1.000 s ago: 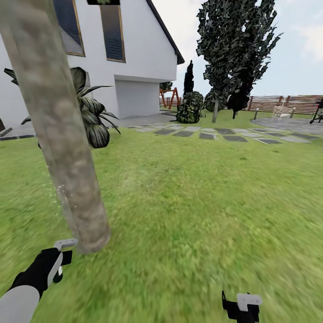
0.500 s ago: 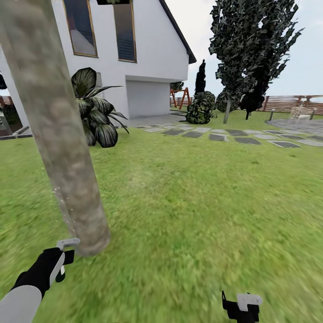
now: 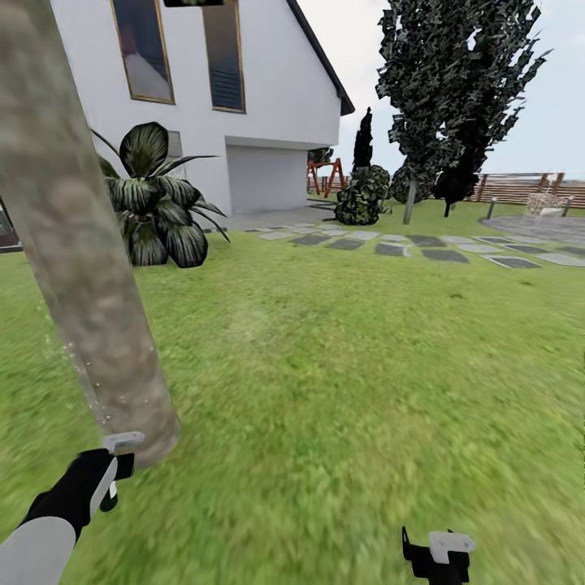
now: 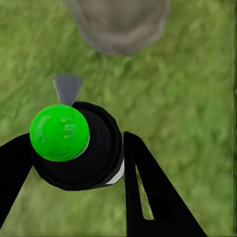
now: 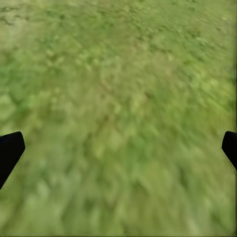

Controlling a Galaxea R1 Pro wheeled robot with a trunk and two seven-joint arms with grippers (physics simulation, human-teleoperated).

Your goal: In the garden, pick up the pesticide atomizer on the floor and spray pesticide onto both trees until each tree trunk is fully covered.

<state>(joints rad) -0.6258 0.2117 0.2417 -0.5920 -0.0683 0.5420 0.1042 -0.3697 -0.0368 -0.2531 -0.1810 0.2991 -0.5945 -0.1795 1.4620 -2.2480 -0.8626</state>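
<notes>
- The left pincer (image 3: 114,471) sits at the near left of the head view, clenched around the pesticide atomizer (image 4: 74,145), whose green cap and grey nozzle show in the left wrist view.
- The tree trunk (image 3: 81,268) stands just beyond that nozzle, its long axis rising steeply and leaning away to the upper left; its foot is nearly touching the atomizer's tip.
- Fine white specks of pesticide (image 3: 77,366) dot the trunk's lower left edge.
- The left arm is clearly the nearer one; the right pincer (image 3: 439,556) hangs released and empty over the grass floor (image 3: 341,390), well apart to the right.
- Compared with the earlier frames, the whole view has swung: the trunk lies further left and more of the broad-leaved shrub (image 3: 158,211) is uncovered, which reads as camera motion.
</notes>
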